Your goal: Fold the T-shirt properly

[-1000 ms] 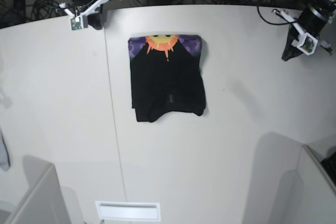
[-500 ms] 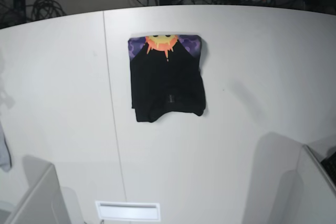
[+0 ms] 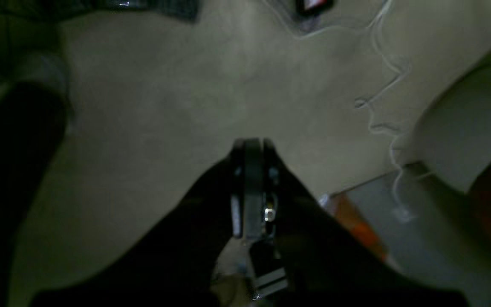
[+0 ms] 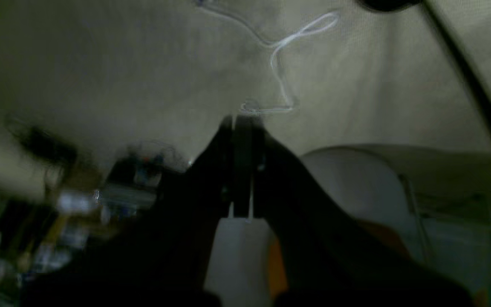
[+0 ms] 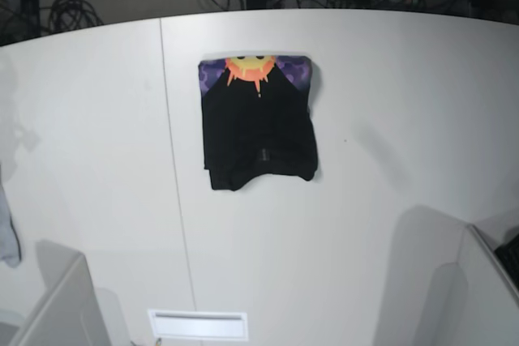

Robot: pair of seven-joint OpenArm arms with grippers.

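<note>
The T-shirt (image 5: 258,123) lies on the white tabletop (image 5: 389,79), a little toward the far edge and just to the right of the seam that divides the surface, gathered into a compact, roughly rectangular bundle. Its far strip shows the orange-yellow sun print (image 5: 252,67) on purple, while the rest is plain black, with a rumpled, uneven near edge where layers bunch and a small tag-like patch shows near the middle. It looks like thin, soft cloth: light, limp, with no stiffness of its own, likely to sag and drape as soon as it is lifted and to slide easily over the smooth tabletop. It is not fragile, but the stacked layers could separate or drag out of line if only the top one is pinched. The sensible places to take hold would be the two near corners or the side edges, pinching through all layers at once, one arm on each side, so that the fold stays square. Neither arm appears in the base view. In the left wrist view the left gripper (image 3: 252,147) is clenched with its jaws together and nothing between them, aimed at a dim floor with cables; the right gripper (image 4: 239,121) is likewise closed tight and empty, well away from the garment.
</note>
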